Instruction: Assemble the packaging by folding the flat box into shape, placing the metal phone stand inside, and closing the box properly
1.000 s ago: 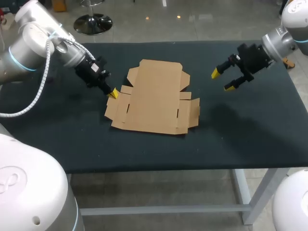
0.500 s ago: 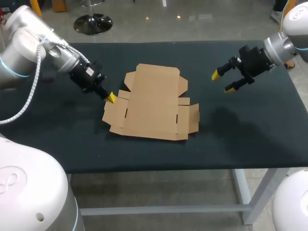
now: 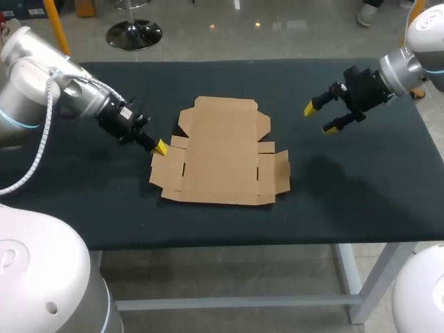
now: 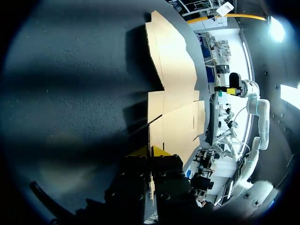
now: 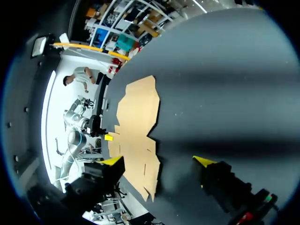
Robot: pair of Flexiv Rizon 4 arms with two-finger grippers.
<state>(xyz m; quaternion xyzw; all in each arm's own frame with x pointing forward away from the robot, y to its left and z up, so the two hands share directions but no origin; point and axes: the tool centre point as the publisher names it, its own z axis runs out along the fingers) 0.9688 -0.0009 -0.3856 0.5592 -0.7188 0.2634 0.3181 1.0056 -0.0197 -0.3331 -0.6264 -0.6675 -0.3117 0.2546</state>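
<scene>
Near the middle of the table [image 3: 347, 201], the flat box [image 3: 222, 152] is lying unfolded. We are gripping its left corner flap with the left gripper [image 3: 159, 146], both yellow tips pressing the cardboard edge from two sides. We are holding the right gripper [image 3: 321, 118] above the table's far right, well apart from the box, its fingers spread wide.

both arms are glossy white with rounded joints and a thin light-blue ring. a white ribbed cable [image 3: 41, 142] loops along the left arm [image 3: 31, 66] to its black wrist [image 3: 118, 119]. the right arm [image 3: 424, 31] has a grey collar [image 3: 395, 66] before a black wrist. the jaws are black, tipped bright yellow. two white domed bases [image 3: 38, 277], one faintly embossed.
</scene>
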